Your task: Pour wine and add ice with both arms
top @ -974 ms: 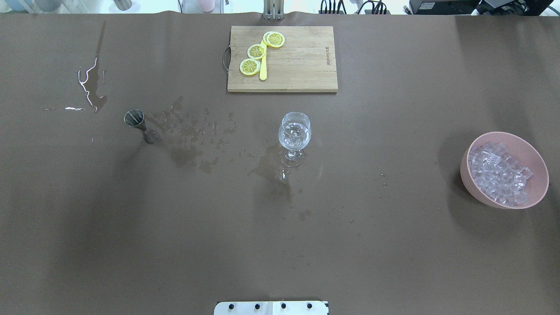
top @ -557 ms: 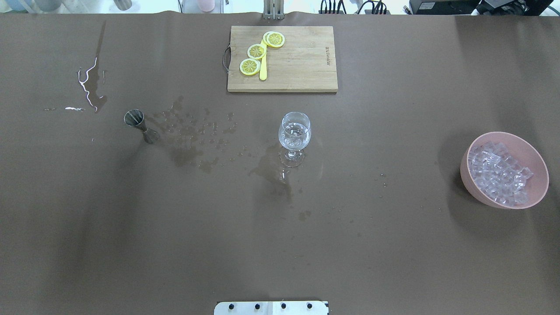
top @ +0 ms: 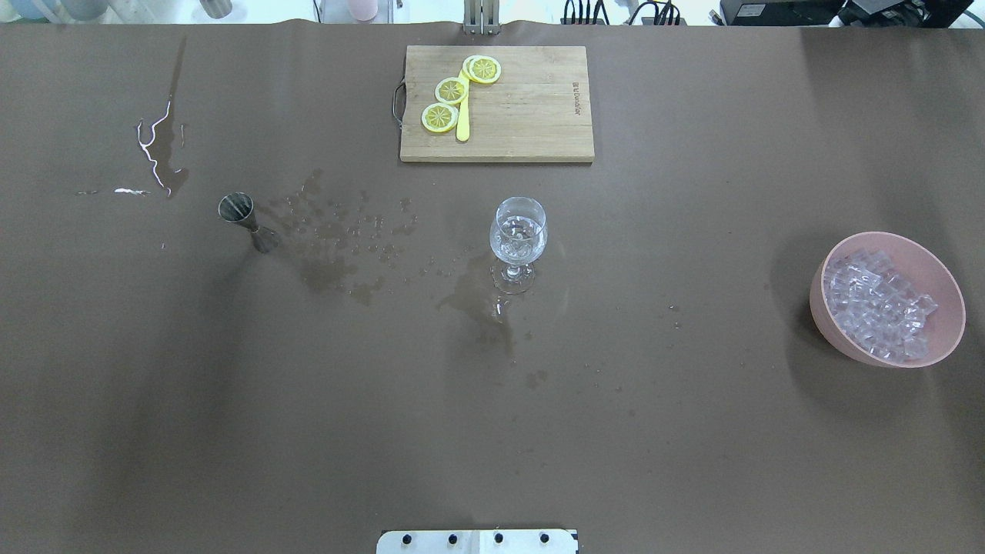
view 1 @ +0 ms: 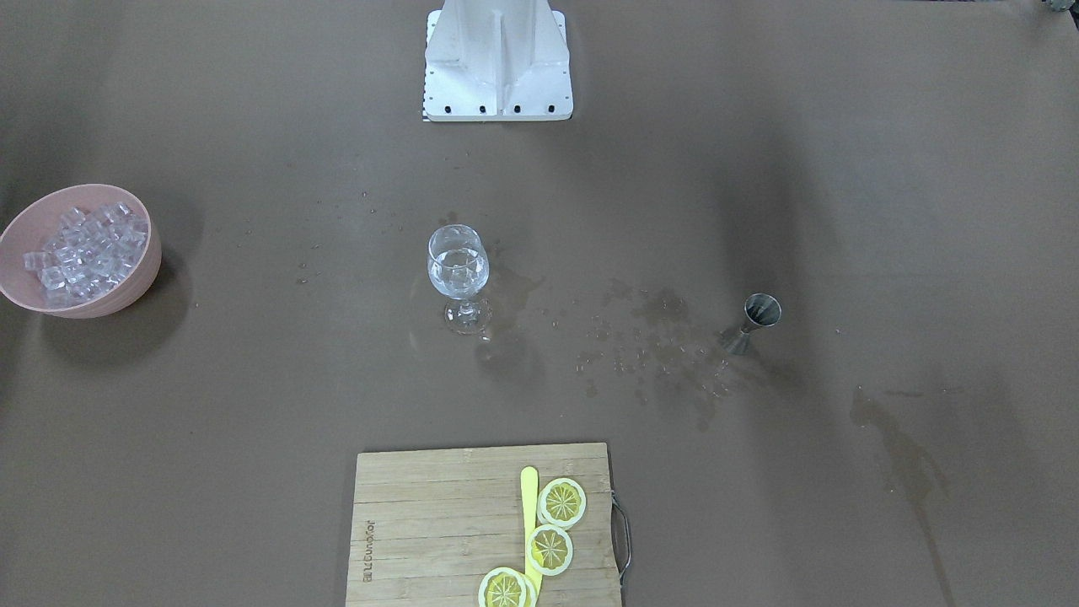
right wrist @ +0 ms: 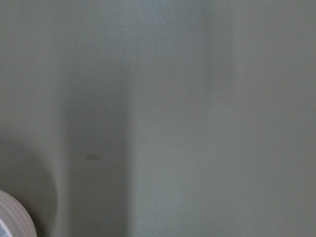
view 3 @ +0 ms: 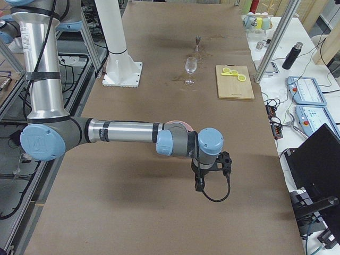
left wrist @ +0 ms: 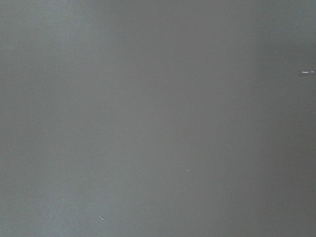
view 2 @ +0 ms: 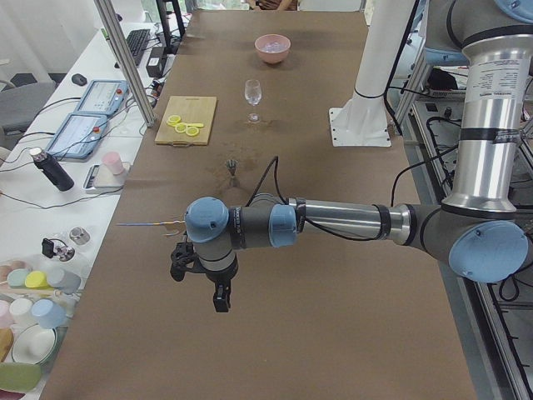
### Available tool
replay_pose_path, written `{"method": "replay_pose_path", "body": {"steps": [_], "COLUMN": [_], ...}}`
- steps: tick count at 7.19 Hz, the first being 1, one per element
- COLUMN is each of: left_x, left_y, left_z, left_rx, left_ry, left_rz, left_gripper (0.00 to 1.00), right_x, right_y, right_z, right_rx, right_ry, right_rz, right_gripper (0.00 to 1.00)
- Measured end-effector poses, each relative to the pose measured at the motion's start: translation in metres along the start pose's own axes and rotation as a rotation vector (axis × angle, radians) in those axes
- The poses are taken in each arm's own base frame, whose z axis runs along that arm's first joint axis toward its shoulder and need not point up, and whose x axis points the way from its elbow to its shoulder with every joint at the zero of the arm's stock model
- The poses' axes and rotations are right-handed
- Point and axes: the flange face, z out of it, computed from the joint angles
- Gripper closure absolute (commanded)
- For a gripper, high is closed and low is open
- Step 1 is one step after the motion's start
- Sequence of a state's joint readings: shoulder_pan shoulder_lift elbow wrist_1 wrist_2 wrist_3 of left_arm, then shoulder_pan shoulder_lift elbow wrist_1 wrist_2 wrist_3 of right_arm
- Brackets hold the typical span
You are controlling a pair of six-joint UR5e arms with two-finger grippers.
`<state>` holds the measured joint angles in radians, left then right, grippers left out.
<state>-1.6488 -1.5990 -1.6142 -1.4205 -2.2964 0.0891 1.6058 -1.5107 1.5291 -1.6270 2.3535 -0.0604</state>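
Note:
A stemmed wine glass (top: 519, 238) stands at mid-table with a small amount of clear wine (top: 519, 245) in it; it also shows in the front view (view 1: 458, 271). A pink bowl (top: 835, 331) at the right holds many clear ice cubes (top: 877, 304). A small metal jigger (top: 245, 218) stands at the left among wet spots. My left gripper (view 2: 220, 300) hangs over bare table far left of the jigger. My right gripper (view 3: 199, 185) hangs beyond the bowl (view 3: 180, 124). Both show only in side views, so I cannot tell whether they are open or shut.
A wooden cutting board (top: 523, 108) with lemon slices (top: 451, 91) and a yellow knife lies at the far edge. Wet patches (top: 331, 269) spread between jigger and glass. The white pedestal (view 1: 497, 59) stands at the robot's side. The bowl's rim (right wrist: 15, 217) shows in the right wrist view.

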Motion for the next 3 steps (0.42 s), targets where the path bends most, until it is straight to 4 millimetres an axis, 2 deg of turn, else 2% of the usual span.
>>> {"method": "replay_pose_path", "body": {"steps": [3], "left_x": [-0.0007], "left_y": [-0.0002], "left_z": [0.0006], "left_rx": [-0.002], "left_ry": [0.0], "left_rz": [-0.002], "left_gripper": [0.02], "right_x": [0.0025], "right_y": [0.0017], "right_z": [-0.003], "right_rx": [0.006], "right_ry": [-0.001], "right_rz": [0.006], "right_gripper": [0.0]}}
